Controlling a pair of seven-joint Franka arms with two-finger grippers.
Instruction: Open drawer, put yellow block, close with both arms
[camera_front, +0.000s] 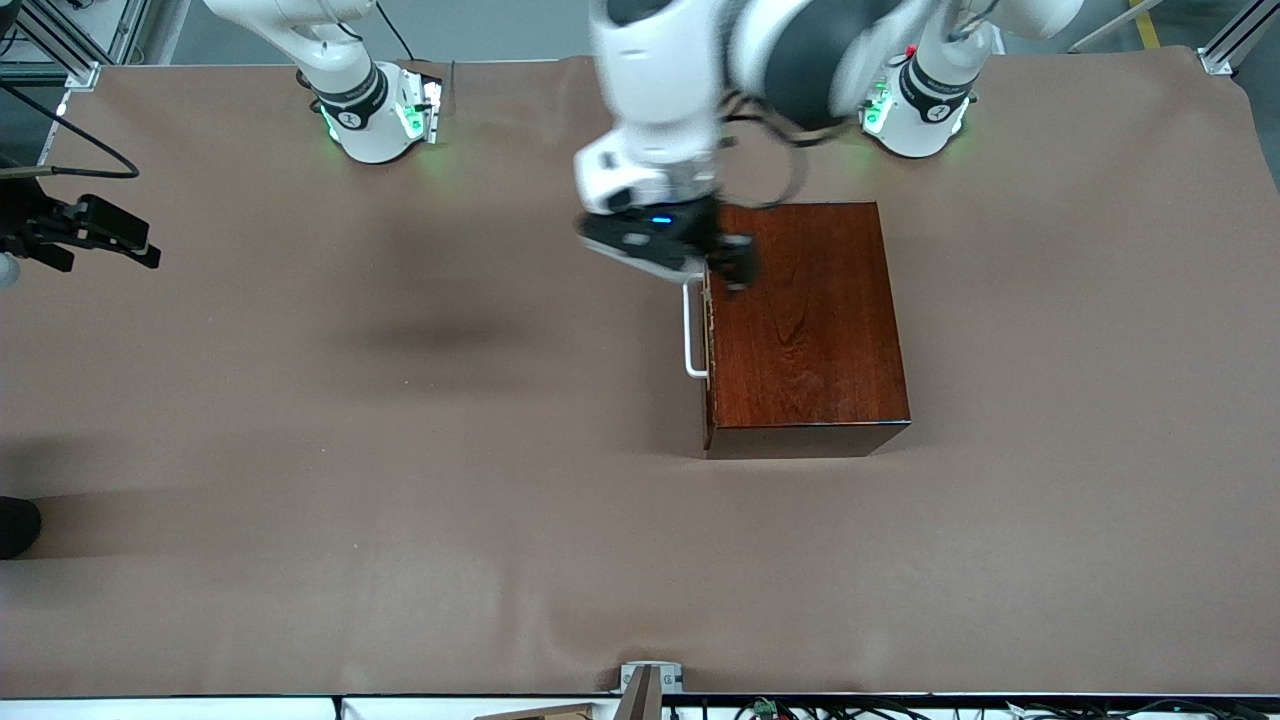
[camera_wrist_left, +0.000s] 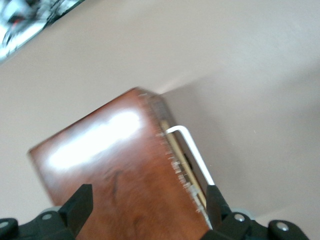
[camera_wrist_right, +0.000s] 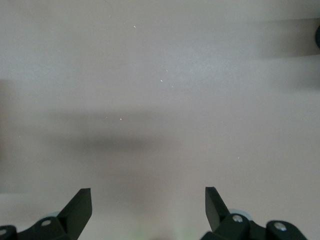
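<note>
My left gripper, jaws spread, hangs over the closed drawer's handle end, bar running toward camera; right gripper waits, spread.

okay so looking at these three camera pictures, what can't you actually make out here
- Yellow block: in no view, so its place is unknown.
- Drawer inside: shut in the wooden box, contents hidden in the front and left wrist views.
- Left gripper: over the box's handle-side edge, blurred by motion in the front view; contact with the handle unclear.
- Right gripper: open over bare table; the front view's left edge cuts its arm off.
</note>
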